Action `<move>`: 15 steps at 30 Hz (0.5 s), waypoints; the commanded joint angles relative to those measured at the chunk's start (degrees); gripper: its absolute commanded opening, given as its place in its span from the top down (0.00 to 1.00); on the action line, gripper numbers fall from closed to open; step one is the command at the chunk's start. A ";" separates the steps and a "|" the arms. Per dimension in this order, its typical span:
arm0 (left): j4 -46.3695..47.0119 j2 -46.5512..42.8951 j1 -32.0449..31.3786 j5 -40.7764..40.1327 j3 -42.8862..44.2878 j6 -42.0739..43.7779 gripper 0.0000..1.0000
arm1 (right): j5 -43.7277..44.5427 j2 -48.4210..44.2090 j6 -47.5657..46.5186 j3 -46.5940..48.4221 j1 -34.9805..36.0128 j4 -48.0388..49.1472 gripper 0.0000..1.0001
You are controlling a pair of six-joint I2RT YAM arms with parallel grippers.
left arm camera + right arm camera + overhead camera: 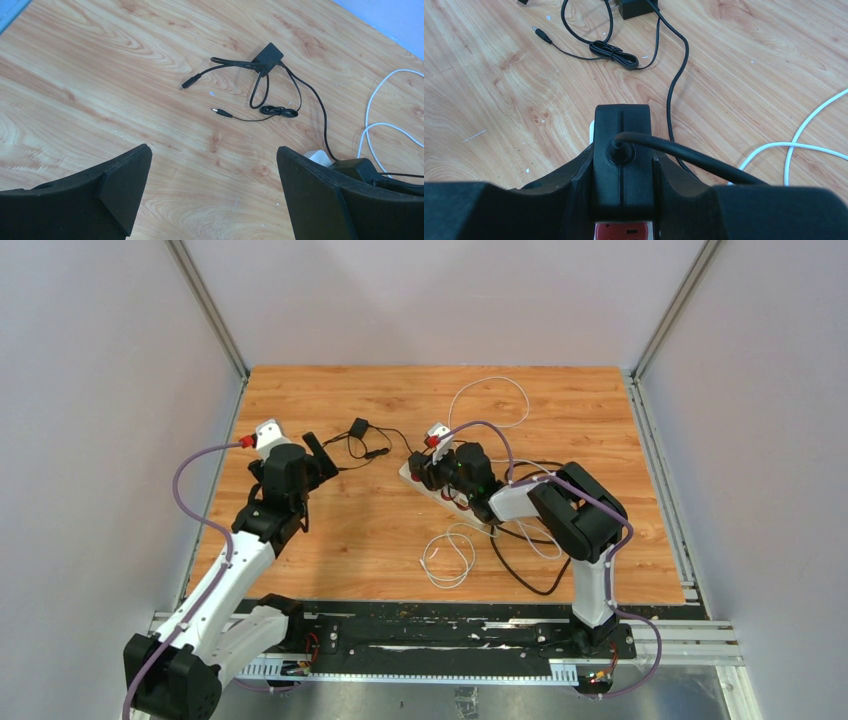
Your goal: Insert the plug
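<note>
Since the right gripper (pixel 624 172) pinches the plug (pixel 623 127) by its flat sides, it should hold: light, rigid, though the cord (pixel 689 156) may tug. Left gripper (pixel 212 167) is spread.

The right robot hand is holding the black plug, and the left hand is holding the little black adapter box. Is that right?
Not quite. The right gripper does hold the black plug, but the left gripper holds nothing. The left wrist view shows its fingers wide apart over the table, with the adapter box lying loose farther off.
</note>
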 commanded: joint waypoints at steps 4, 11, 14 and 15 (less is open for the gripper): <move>-1.40 -2.42 0.37 -2.59 -1.16 0.76 0.00 | -7.53 12.06 5.83 -9.96 3.98 -31.19 1.00; -3.17 -3.93 0.32 -2.97 -1.29 1.25 0.00 | -5.59 10.64 5.19 -8.04 4.13 -35.10 1.00; -4.13 -4.69 0.41 -3.63 -0.95 1.85 0.00 | -6.55 10.96 5.81 -9.54 4.07 -31.18 1.00; -4.35 -5.05 0.32 -3.99 -0.93 2.03 0.00 | -6.73 11.17 5.92 -10.01 4.06 -29.99 1.00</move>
